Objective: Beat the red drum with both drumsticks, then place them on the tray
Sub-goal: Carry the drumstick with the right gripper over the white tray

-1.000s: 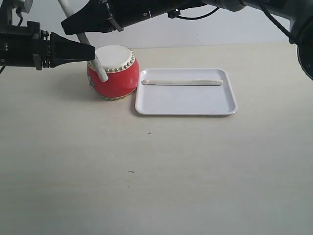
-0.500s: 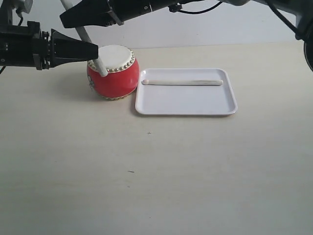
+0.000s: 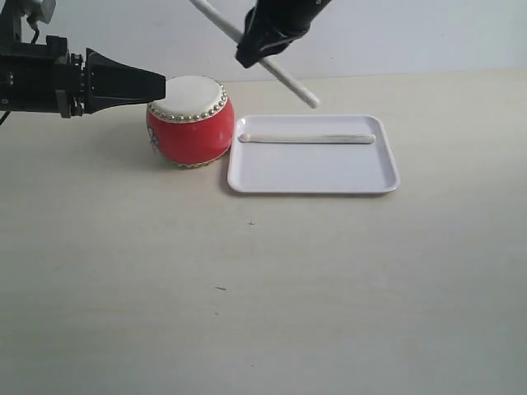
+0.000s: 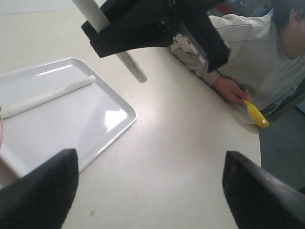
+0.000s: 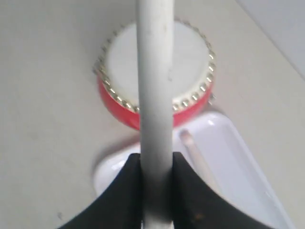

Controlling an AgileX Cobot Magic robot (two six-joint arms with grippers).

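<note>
We see our left gripper (image 4: pixel 150 160) with its jaws standing wide apart and only bare table (image 4: pixel 190 157) between them. One drumstick (image 4: pixel 47 95) lies flat in the white tray (image 4: pixel 114 119). The right gripper (image 4: pixel 114 36) clamps a second drumstick (image 4: pixel 128 64), its end hanging near the middle of the tray's far edge. Beyond, a person (image 4: pixel 248 52) in a pale top holds a yellow object (image 4: pixel 255 114) at the table's edge.

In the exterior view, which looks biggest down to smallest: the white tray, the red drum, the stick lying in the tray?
1. White tray, widest by far.
2. Red drum, narrower but taller.
3. Drumstick in the tray: long but very thin, covering least.
</note>
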